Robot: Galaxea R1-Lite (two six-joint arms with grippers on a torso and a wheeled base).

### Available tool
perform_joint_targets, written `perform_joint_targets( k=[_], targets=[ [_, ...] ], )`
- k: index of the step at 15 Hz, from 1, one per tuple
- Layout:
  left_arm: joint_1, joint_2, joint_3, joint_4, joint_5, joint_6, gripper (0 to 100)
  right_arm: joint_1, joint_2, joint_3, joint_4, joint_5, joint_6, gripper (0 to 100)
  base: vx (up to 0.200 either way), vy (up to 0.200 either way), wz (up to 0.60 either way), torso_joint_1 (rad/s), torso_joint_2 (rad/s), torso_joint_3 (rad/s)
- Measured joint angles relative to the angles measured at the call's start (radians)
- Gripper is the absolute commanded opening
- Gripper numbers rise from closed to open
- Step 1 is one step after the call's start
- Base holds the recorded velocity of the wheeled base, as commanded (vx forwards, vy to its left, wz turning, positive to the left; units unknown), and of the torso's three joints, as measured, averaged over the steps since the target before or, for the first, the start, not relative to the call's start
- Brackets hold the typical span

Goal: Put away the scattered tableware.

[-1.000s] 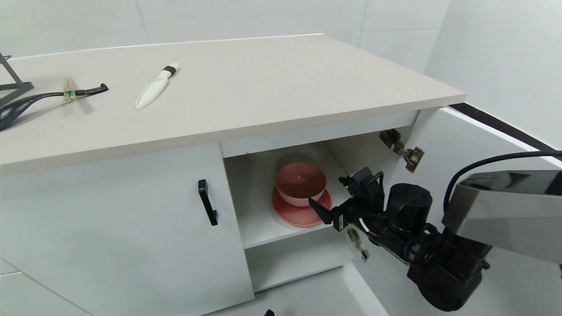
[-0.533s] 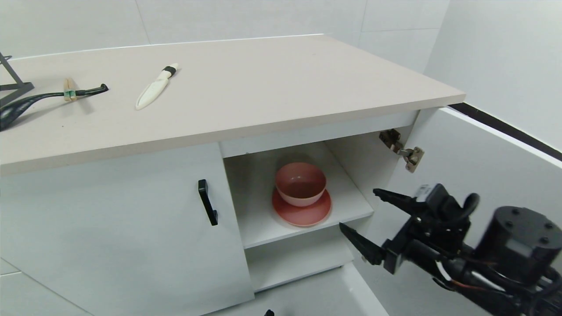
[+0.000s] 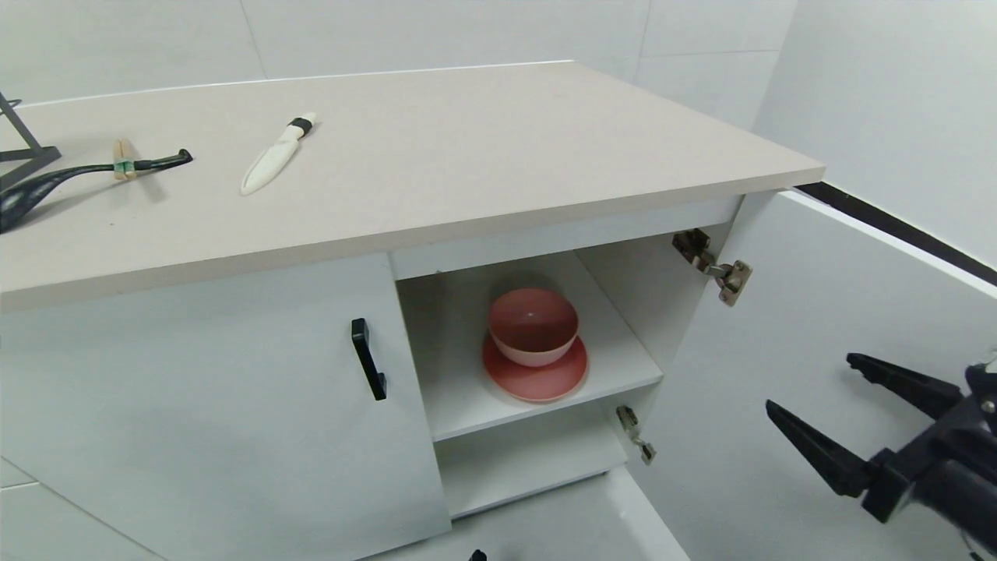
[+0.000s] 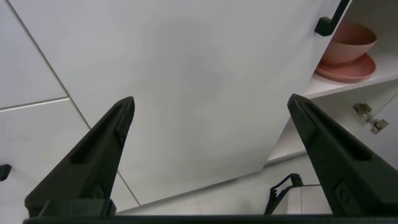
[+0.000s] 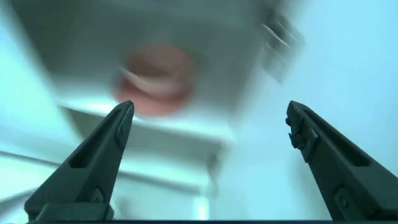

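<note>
A pink bowl (image 3: 533, 324) sits on a pink plate (image 3: 536, 378) on the upper shelf (image 3: 459, 389) of the open cabinet; the bowl (image 4: 350, 42) and plate (image 4: 348, 70) also show past the closed door in the left wrist view, and as a blur (image 5: 158, 78) in the right wrist view. My right gripper (image 3: 806, 402) hangs open and empty at the lower right, outside the cabinet in front of the open door (image 3: 818, 312). My left gripper (image 4: 211, 137) is open and empty, low before the closed left door (image 4: 186, 93). On the countertop lie a cream knife (image 3: 277, 153) and a black-handled utensil (image 3: 86, 173).
The closed left door carries a black handle (image 3: 368, 359). The right door is swung wide on two hinges (image 3: 720, 269). A lower shelf (image 3: 522, 460) lies beneath the plate. A black stand (image 3: 23, 144) is at the counter's far left.
My right gripper has drawn back out of the cabinet, from right beside the plate to the lower right, staying open. Bowl and plate stay on the shelf.
</note>
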Motion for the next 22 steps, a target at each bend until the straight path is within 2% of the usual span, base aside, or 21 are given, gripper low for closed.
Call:
perform_joint_targets(
  k=[2,7,9,12,14,16,17,22],
  targets=[
    [0.0,0.0,0.0,0.0,0.0,0.0,100,-0.047,-0.142,0.001,0.186,-0.005,0.03,100,0.0,0.0,0.0,0.0,0.0,0.0],
    [0.0,0.0,0.0,0.0,0.0,0.001,100,-0.074,-0.588,0.003,0.691,-0.008,0.111,100,0.0,0.0,0.0,0.0,0.0,0.0],
    [0.0,0.0,0.0,0.0,0.0,0.001,100,-0.097,-0.774,0.003,0.84,-0.007,0.126,100,0.0,0.0,0.0,0.0,0.0,0.0],
    [0.0,0.0,0.0,0.0,0.0,0.001,100,-0.214,-1.008,0.003,1.018,0.015,0.116,100,0.0,0.0,0.0,0.0,0.0,0.0],
    [0.0,0.0,0.0,0.0,0.0,0.0,100,-0.267,-1.101,0.003,1.071,0.056,0.126,100,0.0,0.0,0.0,0.0,0.0,0.0],
    [0.0,0.0,0.0,0.0,0.0,0.0,100,-0.283,-1.148,0.003,1.082,0.064,0.125,100,0.0,0.0,0.0,0.0,0.0,0.0],
    [0.0,0.0,0.0,0.0,0.0,0.0,100,-0.285,-1.159,0.003,1.131,0.059,0.113,100,0.0,0.0,0.0,0.0,0.0,0.0],
    [0.0,0.0,0.0,0.0,0.003,0.0,100,-0.29,-1.18,0.003,1.138,0.053,0.129,100,-0.2,0.0,0.0,0.0,0.0,0.0]
  ],
)
